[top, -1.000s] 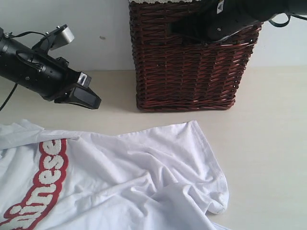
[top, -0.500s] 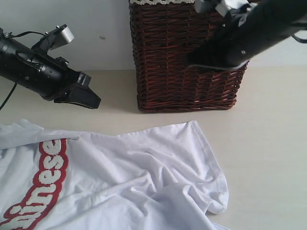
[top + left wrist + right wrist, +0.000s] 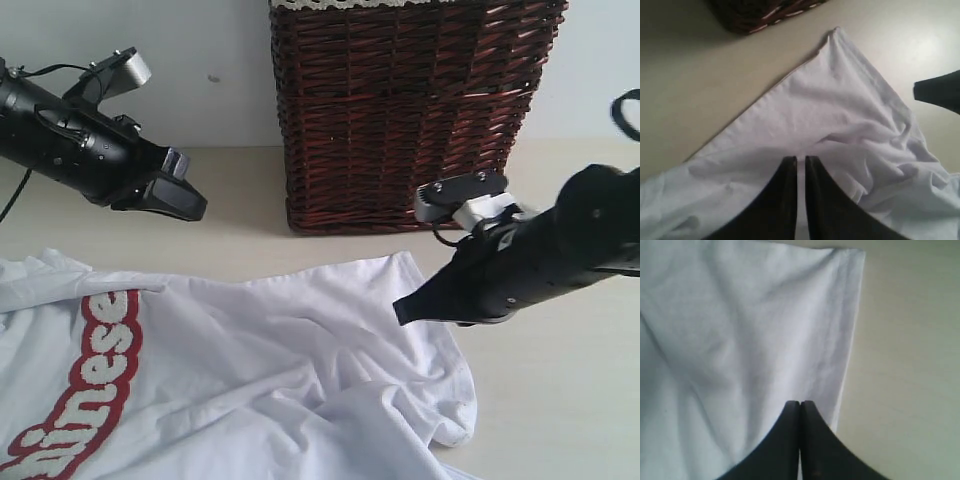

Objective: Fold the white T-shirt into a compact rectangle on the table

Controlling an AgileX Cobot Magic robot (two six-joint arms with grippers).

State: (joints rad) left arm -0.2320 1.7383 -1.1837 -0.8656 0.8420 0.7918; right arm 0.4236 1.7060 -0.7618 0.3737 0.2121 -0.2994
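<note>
Only the outside view shows the whole brown basket (image 3: 400,110) and the red letters (image 3: 95,370) on the white shirt (image 3: 280,370). The left wrist view shows just a corner of the basket. The right wrist view gives the closest look at the shirt's hem. The shirt lies crumpled on the table (image 3: 560,400) in front of the basket and spreads away to the left arm's side. The right pincer (image 3: 403,312) is in front of the basket, at the shirt's edge. Its tips are pressed together, with no cloth seen between them. The left pincer (image 3: 195,208) hangs beside the basket, behind the shirt. Its tips almost touch and it holds nothing.
</note>
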